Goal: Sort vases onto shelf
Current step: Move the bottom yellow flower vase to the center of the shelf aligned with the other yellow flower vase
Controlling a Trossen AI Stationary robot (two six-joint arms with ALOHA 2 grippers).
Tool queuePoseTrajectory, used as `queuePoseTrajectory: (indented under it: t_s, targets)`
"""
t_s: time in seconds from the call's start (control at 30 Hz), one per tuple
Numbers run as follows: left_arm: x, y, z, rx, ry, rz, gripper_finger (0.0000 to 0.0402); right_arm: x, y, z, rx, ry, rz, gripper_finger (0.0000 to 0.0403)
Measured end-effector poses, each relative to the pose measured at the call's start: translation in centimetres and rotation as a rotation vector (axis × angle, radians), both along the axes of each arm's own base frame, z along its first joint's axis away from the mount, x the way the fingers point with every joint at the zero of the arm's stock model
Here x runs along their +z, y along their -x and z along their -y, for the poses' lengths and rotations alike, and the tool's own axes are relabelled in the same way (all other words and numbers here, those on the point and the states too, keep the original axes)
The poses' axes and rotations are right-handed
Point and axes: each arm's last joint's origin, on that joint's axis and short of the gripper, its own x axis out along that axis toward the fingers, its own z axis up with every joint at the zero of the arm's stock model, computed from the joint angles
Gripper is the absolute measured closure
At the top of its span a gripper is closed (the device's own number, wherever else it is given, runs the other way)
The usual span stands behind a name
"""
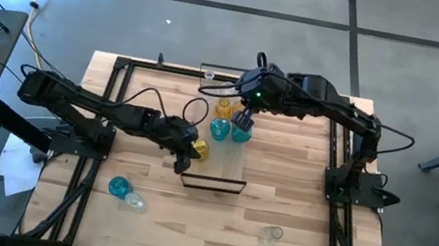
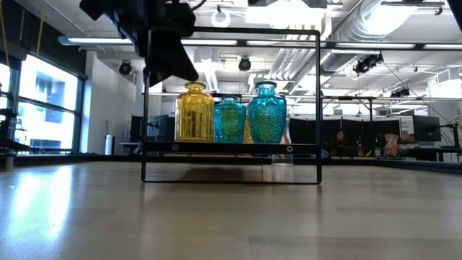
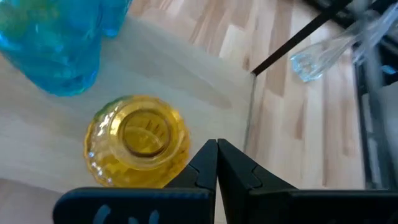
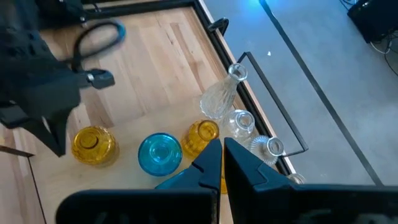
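On the big wooden tabletop (image 1: 298, 190) stands the shelf (image 2: 231, 148). Three yellow vases, two blue vases (image 2: 266, 112) and several clear ones stand upright on it. The left pincer (image 3: 216, 163), pressed together and holding nothing, hangs just beside a yellow vase. The right pincer (image 4: 222, 158) is pressed together over the blue ones.

One amber-yellow vase (image 2: 194, 112) has vertical ribs; two teal-blue vases (image 2: 266, 113) show embossed patterns; shelf (image 2: 231, 146) frame is black, tabletop (image 1: 284, 165) pale wood.
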Motion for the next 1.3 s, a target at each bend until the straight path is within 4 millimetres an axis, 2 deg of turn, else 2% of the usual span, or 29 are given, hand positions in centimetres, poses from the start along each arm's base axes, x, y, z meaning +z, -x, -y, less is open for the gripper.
queuePoseTrajectory:
  t_s: [0.37,0.57,1.3]
  targets:
    - [-2.0,-1.0,-0.2,0.019,0.011,-0.064,0.0401,1.2,1.1,-0.1,-0.005,-0.003,0.056,0.0403]
    - [-2.0,-1.1,-0.3,0.032,0.003,-0.059,0.0401,1.6,1.6,-0.3,-0.009,-0.008,0.071,0.0403]
    - [-2.2,-0.9,-3.3,0.101,-0.035,-0.087,0.0401,1.5,1.7,-0.8,0.012,-0.004,0.043,0.0403]
